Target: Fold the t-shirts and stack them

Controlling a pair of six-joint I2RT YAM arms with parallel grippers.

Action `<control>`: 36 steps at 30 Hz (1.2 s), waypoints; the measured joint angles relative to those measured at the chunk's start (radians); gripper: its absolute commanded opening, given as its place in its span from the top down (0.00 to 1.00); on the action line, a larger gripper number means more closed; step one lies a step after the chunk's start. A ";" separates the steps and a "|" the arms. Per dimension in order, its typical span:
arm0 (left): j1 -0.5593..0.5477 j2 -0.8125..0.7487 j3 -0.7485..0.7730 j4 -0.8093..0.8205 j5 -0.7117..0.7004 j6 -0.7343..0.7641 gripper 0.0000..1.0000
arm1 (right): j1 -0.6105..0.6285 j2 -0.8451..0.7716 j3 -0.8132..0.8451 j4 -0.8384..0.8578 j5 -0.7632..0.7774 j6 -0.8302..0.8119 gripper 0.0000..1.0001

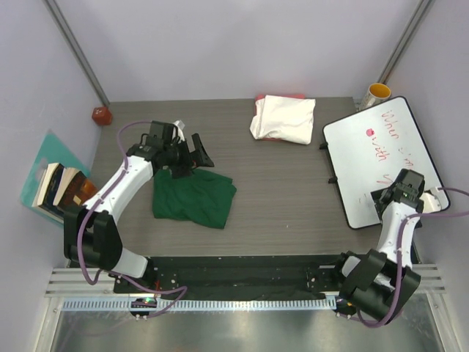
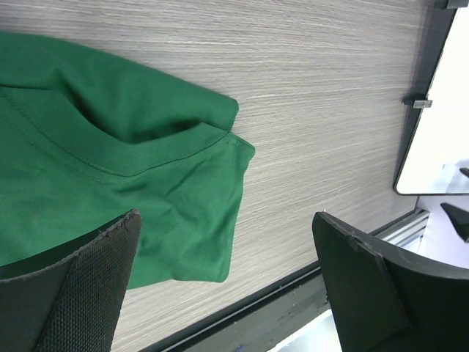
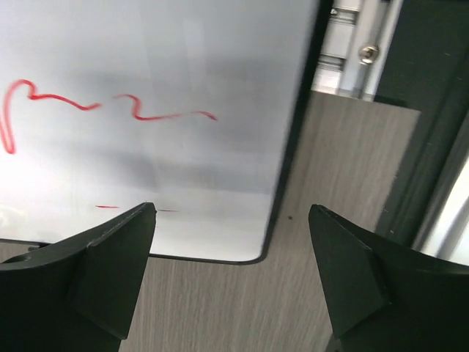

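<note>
A dark green t-shirt (image 1: 194,196) lies loosely folded on the grey table, left of centre. In the left wrist view its folded edge (image 2: 110,169) fills the left side. My left gripper (image 1: 196,155) hovers well above the shirt's far edge, open and empty; it also shows in the left wrist view (image 2: 227,282). A cream-white folded bundle (image 1: 284,118) sits at the back centre with a red-pink cloth edge (image 1: 278,97) beneath it. My right gripper (image 3: 231,271) is open and empty over the near corner of the whiteboard at the right.
A white whiteboard (image 1: 381,158) with red writing lies at the right; its corner shows in the right wrist view (image 3: 146,110). A yellow cup (image 1: 375,94) stands behind it. A red object (image 1: 101,115) sits at the back left. Books (image 1: 58,187) lie off the left edge.
</note>
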 measured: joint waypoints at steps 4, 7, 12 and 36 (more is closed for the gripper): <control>-0.007 -0.001 -0.002 0.001 0.000 0.000 0.00 | 0.000 -0.103 -0.032 -0.066 0.035 0.035 0.06; -0.009 -0.005 -0.002 0.001 0.000 0.000 0.00 | 0.000 -0.138 -0.056 -0.069 0.021 0.063 0.06; -0.009 -0.032 -0.003 -0.001 -0.006 0.001 0.00 | 0.000 -0.171 -0.113 -0.043 -0.025 0.055 0.04; -0.091 -0.180 -0.012 -0.040 -0.060 -0.034 0.00 | 0.002 -0.240 -0.189 0.002 0.089 0.107 0.01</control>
